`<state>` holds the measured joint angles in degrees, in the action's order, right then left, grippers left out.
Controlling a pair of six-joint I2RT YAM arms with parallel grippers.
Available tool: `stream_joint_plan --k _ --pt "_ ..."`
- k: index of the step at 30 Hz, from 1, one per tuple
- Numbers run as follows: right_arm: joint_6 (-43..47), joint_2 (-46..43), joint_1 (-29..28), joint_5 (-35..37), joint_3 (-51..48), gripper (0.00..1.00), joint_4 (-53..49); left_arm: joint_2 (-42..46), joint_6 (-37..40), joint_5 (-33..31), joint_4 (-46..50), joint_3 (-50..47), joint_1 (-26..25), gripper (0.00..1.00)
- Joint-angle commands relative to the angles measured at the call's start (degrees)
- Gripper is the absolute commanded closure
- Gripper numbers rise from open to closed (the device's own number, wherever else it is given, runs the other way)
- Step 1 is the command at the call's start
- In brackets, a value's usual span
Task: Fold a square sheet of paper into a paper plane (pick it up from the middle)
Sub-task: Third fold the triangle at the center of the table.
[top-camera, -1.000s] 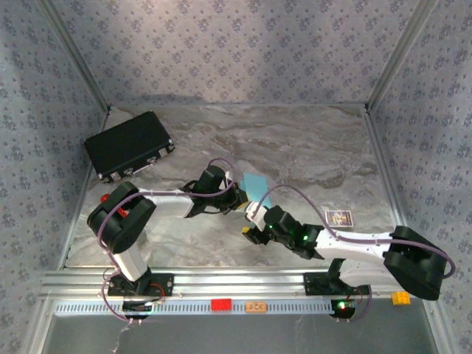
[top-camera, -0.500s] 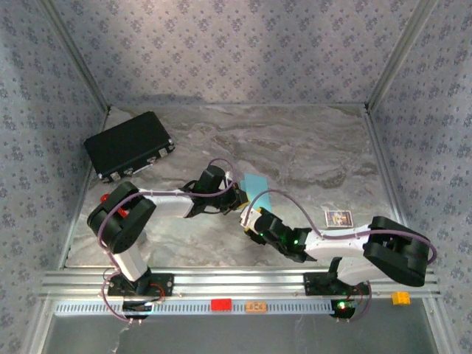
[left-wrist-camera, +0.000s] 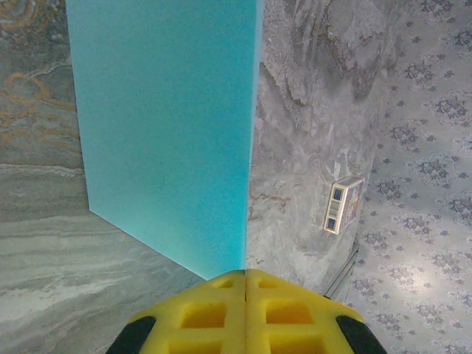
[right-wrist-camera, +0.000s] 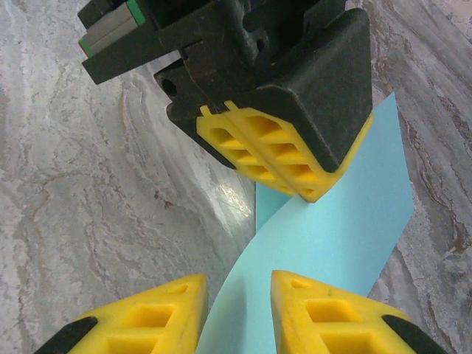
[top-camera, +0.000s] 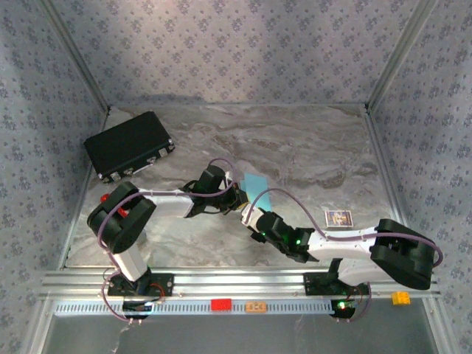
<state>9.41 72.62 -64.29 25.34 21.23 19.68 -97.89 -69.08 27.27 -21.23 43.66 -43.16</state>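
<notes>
Since 1 s ago the right arm has pulled its rear link inward and the right gripper [top-camera: 249, 219] has edged a bit closer to the left gripper [top-camera: 237, 198]. The left arm and the square sheet of paper [top-camera: 256, 182] haven't shifted.

Left jaws: fully closed. In the left wrist view the 2 yellow pads [left-wrist-camera: 221, 313] meet w/ no gap, and the sheet [left-wrist-camera: 162, 125] is pinched in the seam between them. From there it runs straight out ahead of the pads, w/ its broad cyan face to the left of the seam. Its lower corner hangs over the marble table [left-wrist-camera: 44, 251].

Right jaws: partly open. In the right wrist view the 2 yellow fingers [right-wrist-camera: 162, 310] stand apart w/ a clear gap between them. The sheet [right-wrist-camera: 346, 221] curves down from the left gripper [right-wrist-camera: 284, 166] into that gap. The paper sits between the right gripper [right-wrist-camera: 238, 291] tips. Can't tell if either pad actually presses on it, so no firm grip shows.

The 2 grippers are close, tip facing tip, w/ the left one just ahead of and above the right jaws. The sheet spreads out ahead beyond both.

Other items: a small card box [left-wrist-camera: 344, 205] lies on the table right of the left jaws, well apart. A black case [top-camera: 127, 146] sits far off behind the left arm.
</notes>
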Motion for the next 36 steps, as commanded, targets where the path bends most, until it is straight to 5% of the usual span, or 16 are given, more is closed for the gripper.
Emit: stream_joint_plan --k 1,15,20,26,31,36 --pt "-0.80 -0.45 -0.33 1.61 -0.49 0.71 -0.86 0.94 0.55 0.68 -0.06 0.55 0.12 1.00" --pt "-1.63 -0.68 -0.14 2.91 -0.14 0.86 -1.80 1.46 1.57 0.31 1.77 1.23 0.25 1.00" --pt "-4.69 -1.37 1.62 -1.10 1.05 0.94 -4.32 3.60 5.04 -2.25 8.49 2.39 0.51 0.78" --pt "-13.73 -2.84 10.36 -23.00 3.15 0.95 -7.06 9.08 11.53 -9.15 21.71 4.74 1.80 0.57" --pt "-23.30 0.30 19.10 -42.77 6.72 0.95 -10.14 11.67 15.02 -11.63 25.88 6.51 3.08 0.58" --pt "-26.77 5.29 21.78 -55.05 10.05 0.98 -10.64 10.60 17.84 -11.06 26.81 9.27 3.78 0.69"
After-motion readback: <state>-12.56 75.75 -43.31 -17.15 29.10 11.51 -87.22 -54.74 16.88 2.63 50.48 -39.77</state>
